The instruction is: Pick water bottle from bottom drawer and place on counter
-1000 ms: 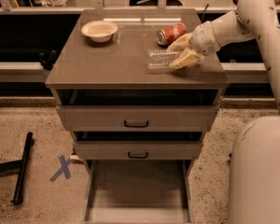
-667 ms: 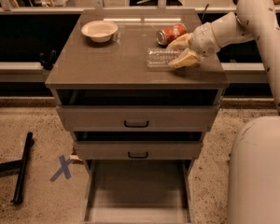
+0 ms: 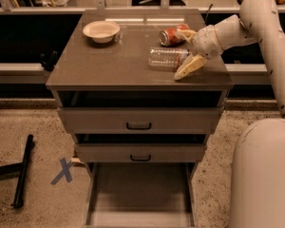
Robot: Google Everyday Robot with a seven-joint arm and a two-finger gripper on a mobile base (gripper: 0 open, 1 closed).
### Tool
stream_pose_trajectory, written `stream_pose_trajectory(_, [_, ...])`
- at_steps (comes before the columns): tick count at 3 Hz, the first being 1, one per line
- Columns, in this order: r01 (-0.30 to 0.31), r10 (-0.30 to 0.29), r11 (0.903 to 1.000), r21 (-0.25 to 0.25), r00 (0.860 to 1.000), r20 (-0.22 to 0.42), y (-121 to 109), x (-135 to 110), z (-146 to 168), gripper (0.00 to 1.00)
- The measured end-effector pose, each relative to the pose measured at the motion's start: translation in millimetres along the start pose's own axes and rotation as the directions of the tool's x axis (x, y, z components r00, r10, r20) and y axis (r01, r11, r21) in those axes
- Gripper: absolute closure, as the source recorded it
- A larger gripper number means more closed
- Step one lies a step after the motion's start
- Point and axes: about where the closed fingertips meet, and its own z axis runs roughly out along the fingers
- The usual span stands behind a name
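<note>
The water bottle (image 3: 167, 58) lies on its side on the counter (image 3: 109, 65), toward the right, just in front of the red soda can (image 3: 173, 36). My gripper (image 3: 181, 55) is at the bottle's right end, with one pale finger (image 3: 188, 66) in front of the bottle and the other behind it near the can. The jaws stand apart, wider than the bottle. The bottom drawer (image 3: 91, 191) is pulled out below, and its flat floor is bare.
A white bowl (image 3: 101, 31) stands at the back left of the counter. The two upper drawers with black handles (image 3: 138, 126) are slightly ajar. A black bar (image 3: 22, 171) and a blue tape cross (image 3: 63, 170) lie on the floor at left. My own body (image 3: 263, 175) fills the lower right.
</note>
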Motion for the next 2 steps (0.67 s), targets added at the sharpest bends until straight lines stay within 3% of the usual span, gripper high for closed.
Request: stream_pose_trajectory(2, [0.0, 0.0, 1.0, 0.0, 1.0, 0.0, -0.3, -0.6, -0.5, 0.0])
